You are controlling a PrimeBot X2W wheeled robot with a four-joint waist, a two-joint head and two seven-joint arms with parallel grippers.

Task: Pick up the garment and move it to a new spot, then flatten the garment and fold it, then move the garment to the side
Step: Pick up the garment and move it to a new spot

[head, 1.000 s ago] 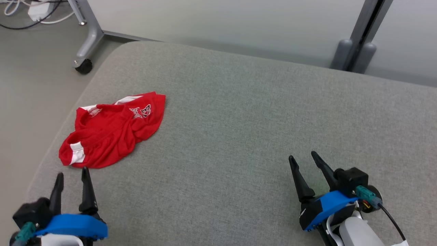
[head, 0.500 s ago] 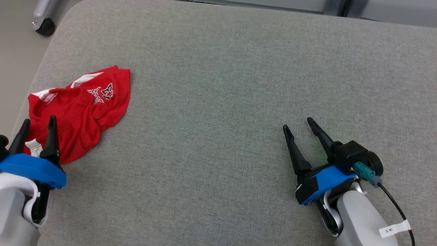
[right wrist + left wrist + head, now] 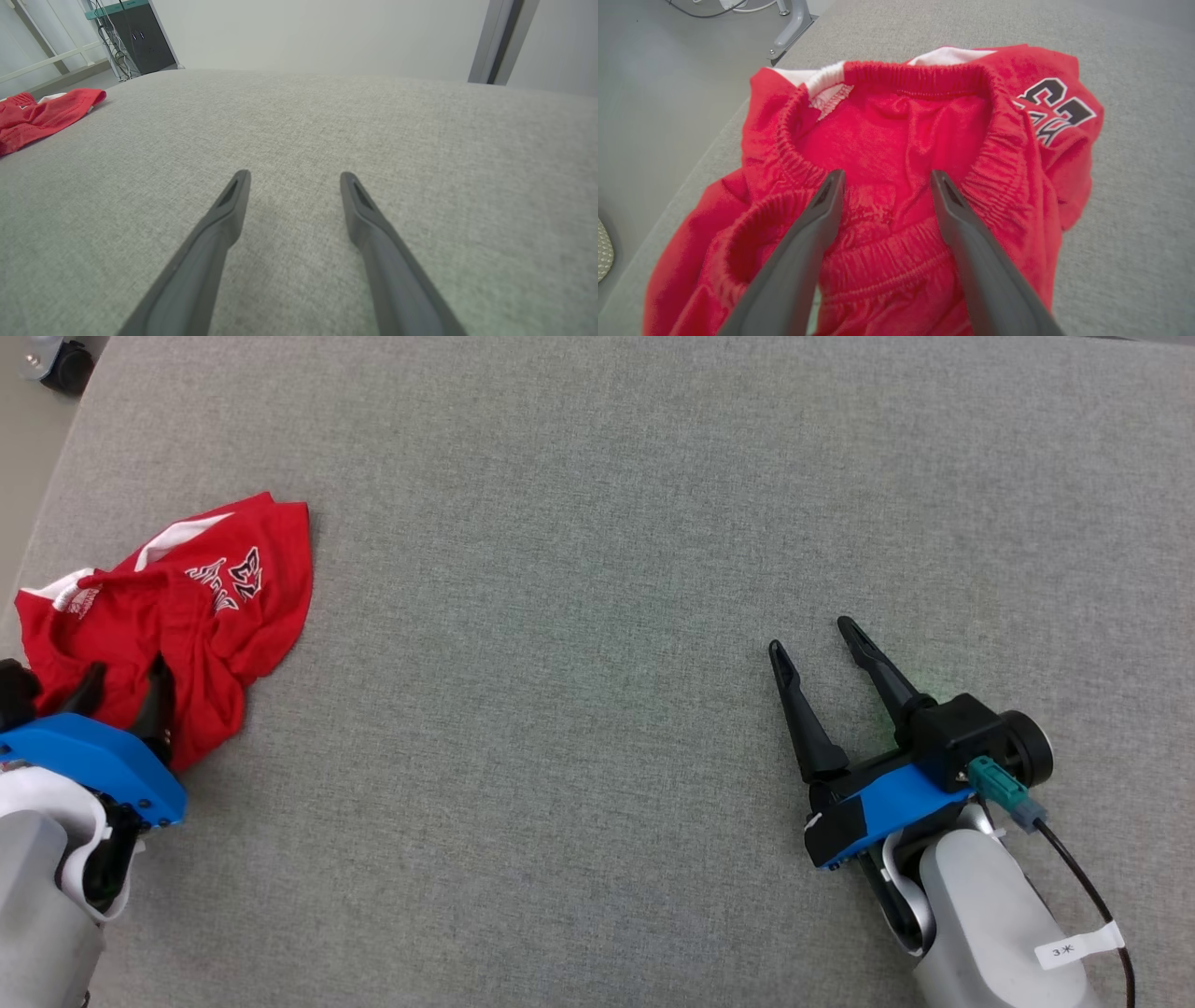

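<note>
The red shorts [image 3: 187, 607] lie crumpled at the far left of the grey upholstered surface [image 3: 560, 616], close to its left edge, with the elastic waistband [image 3: 920, 77] bunched open. The left claw [image 3: 126, 672] is released, its fingers spread over the near part of the shorts; contact with the cloth cannot be confirmed. The right claw [image 3: 809, 635] is released over bare surface at near right, well apart from the shorts.

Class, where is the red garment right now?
In the head view, the red garment lies crumpled at the left edge of the grey cushion, under the open left claw.
</note>
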